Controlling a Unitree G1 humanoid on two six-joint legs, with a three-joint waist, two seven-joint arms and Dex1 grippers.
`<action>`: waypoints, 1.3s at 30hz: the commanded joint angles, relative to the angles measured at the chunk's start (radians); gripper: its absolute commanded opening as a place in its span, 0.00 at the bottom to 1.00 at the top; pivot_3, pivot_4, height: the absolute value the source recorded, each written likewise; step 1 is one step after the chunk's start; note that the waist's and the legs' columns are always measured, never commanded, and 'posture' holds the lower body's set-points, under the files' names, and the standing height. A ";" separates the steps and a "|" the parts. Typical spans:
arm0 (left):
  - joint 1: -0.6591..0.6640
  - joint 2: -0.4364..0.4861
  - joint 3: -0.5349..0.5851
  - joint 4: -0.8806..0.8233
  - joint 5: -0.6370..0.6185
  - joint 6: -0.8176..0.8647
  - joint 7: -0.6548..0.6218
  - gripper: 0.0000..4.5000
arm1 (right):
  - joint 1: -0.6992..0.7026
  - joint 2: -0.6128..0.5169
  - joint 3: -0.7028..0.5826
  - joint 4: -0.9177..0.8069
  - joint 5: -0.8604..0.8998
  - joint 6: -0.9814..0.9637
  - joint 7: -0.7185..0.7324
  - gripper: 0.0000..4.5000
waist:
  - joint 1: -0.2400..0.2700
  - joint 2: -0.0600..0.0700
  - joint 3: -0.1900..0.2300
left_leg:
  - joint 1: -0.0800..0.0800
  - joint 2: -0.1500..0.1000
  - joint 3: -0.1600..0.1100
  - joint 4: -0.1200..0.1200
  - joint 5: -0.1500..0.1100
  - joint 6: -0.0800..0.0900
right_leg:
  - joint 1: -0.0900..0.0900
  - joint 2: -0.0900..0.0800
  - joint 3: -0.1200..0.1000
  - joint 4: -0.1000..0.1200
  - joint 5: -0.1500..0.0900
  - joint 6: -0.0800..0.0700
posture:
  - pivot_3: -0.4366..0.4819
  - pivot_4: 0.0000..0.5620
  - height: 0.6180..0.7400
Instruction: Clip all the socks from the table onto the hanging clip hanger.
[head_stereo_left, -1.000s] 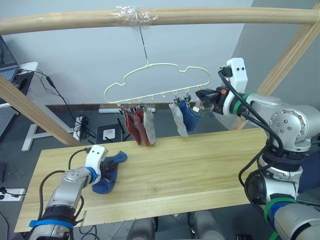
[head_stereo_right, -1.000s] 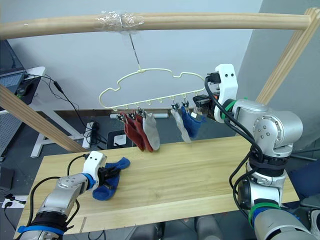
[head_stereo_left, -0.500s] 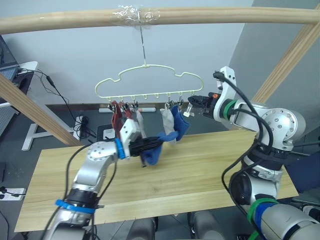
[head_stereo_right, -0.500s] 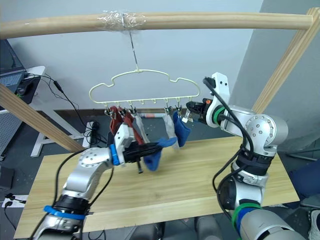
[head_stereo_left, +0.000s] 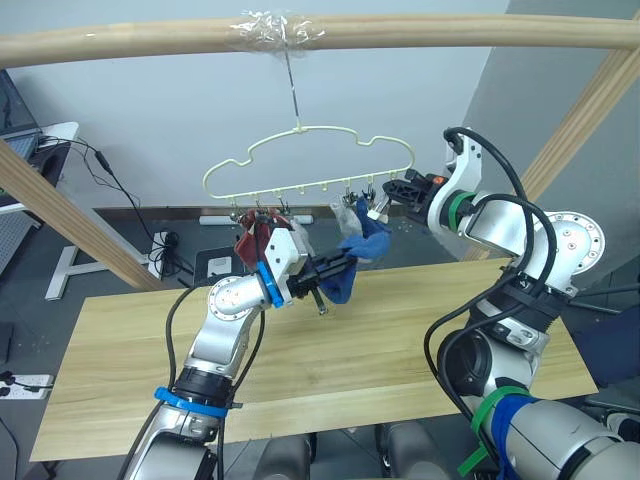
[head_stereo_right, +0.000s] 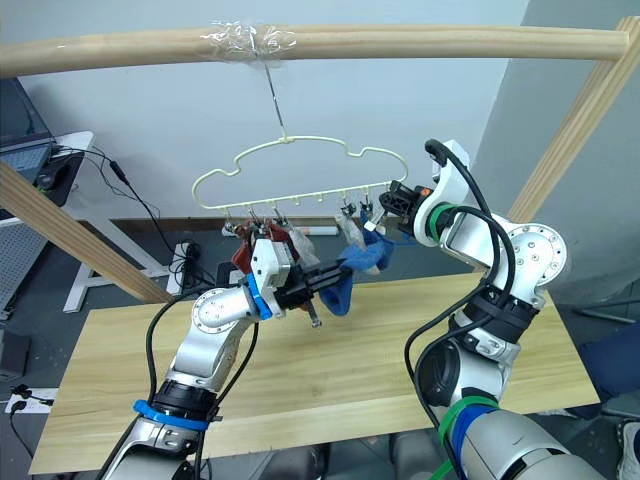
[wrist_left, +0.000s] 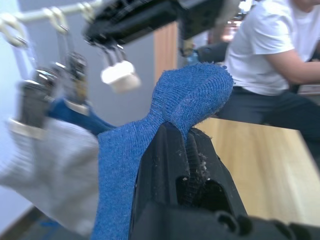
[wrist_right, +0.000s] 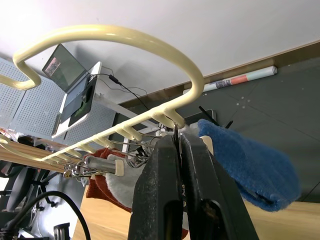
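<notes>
Blue knit sock (head_stereo_left: 350, 268) pinched in closed left gripper (head_stereo_left: 342, 266) near pale-yellow wire clip hanger (head_stereo_left: 310, 165), right gripper (head_stereo_left: 384, 196) closed on clip; swinging hanger could cause misclip.

Table (head_stereo_left: 400, 340) (light wood planks) bare.
</notes>
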 joint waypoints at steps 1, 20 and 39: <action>-0.018 -0.004 0.017 0.023 0.019 -0.063 0.045 0.01 | 0.009 -0.009 -0.012 -0.005 0.070 0.008 -0.055 0.00 | -0.001 0.000 0.000 | 0.000 0.000 0.000 0.000 0.000 0.000 | 0.000 0.000 0.000 0.000 0.000 0.000 | 0.44 0.42 1.00; -0.089 -0.050 -0.016 0.126 0.056 -0.121 0.112 0.01 | 0.013 -0.003 -0.058 0.045 0.358 0.008 -0.321 0.00 | -0.006 0.000 0.000 | 0.000 0.000 0.001 0.000 0.000 0.000 | 0.000 0.001 0.000 0.000 0.000 0.000 | 0.43 0.43 1.00; -0.074 -0.089 -0.050 -0.158 -0.250 0.441 0.003 0.05 | 0.145 -0.343 0.057 0.018 0.615 -0.029 -0.040 0.90 | -0.024 0.004 0.004 | -0.002 0.000 0.003 -0.001 -0.001 0.001 | 0.002 0.003 -0.001 -0.005 0.000 0.000 | 0.43 0.41 1.00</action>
